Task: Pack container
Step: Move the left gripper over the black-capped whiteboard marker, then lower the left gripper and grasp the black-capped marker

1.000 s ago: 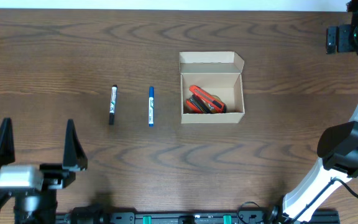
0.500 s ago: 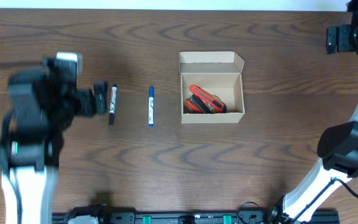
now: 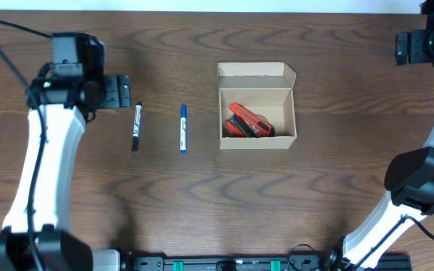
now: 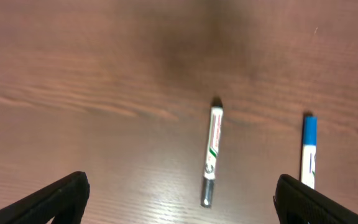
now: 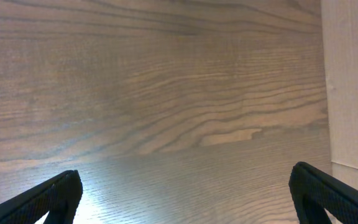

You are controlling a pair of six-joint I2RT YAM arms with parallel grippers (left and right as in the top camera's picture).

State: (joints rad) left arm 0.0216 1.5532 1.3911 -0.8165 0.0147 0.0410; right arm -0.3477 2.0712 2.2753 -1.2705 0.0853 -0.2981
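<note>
Overhead, the left arm (image 3: pixel 40 158) climbs the left side of the frame and bends toward the centre at the upper left, ending just left of the black marker (image 3: pixel 136 126). The left wrist view shows the left fingers (image 4: pixel 58 196) spread wide, one tip in each lower corner, holding nothing; the black marker lies on the wood above and between them.

Right of the black marker lies the blue marker (image 3: pixel 183 129), parallel to it and apart from it, both pointing up and down the frame on the dark wooden table (image 3: pixel 315 203).

Further right, near the middle of the frame, sits the container (image 3: pixel 256 143) — lid flap folded back toward the top of the frame, mouth open upward. Red-and-orange items (image 3: pixel 247 123) lie inside, toward its lower left; what they are is too small to tell.

At the right edge the right arm (image 3: pixel 417 181) curves up to the upper right corner, well apart from the container. The right wrist view shows the right fingers (image 5: pixel 45 199) spread wide too — over bare wood.
</note>
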